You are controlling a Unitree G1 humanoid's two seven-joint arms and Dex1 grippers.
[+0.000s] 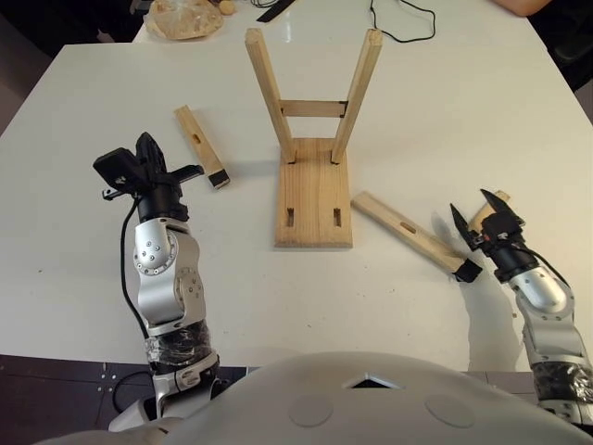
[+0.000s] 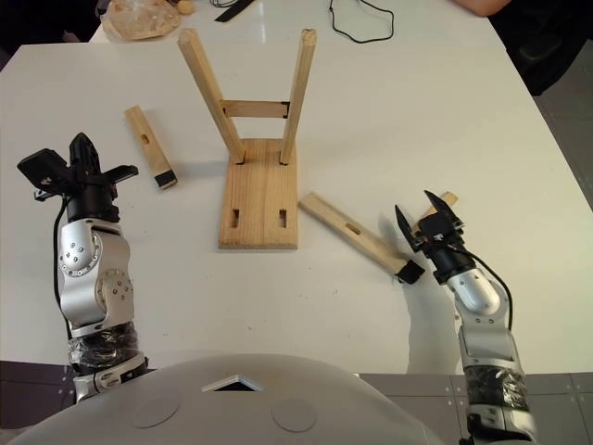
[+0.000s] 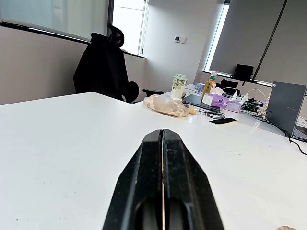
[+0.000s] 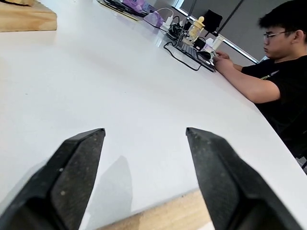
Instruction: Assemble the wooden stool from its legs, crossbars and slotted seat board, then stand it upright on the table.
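Nearest on the left, the left hand point(image 3: 162, 136) hangs over the white surface point(image 1: 111, 278) with its two black fingers pressed flat together, holding nothing; nearest on the right, the right hand point(image 1: 471, 211) stands spread wide and empty, and one short pale wooden bar point(image 1: 496, 198) lies just under it between the fingers; whether they touch it I cannot tell. Just beside that hand ends one loose pale wooden leg point(image 1: 408, 230), black-tipped, lying flat and slanting towards the middle; a second loose leg point(image 1: 200, 146), also black-tipped, lies flat beyond the left hand. In the middle lies one flat rectangular wooden seat board point(image 1: 313, 199) with four slots; the two near slots are open; the two far slots hold one fitted leg each, the left fitted leg point(image 1: 271, 93) and the right fitted leg point(image 1: 357, 93); one short fitted crossbar point(image 1: 313, 108) joins them. That makes four legs, two fitted and two loose. Farthest off sit one crumpled clear bag point(image 1: 185, 17) and one black cable point(image 1: 403, 23).
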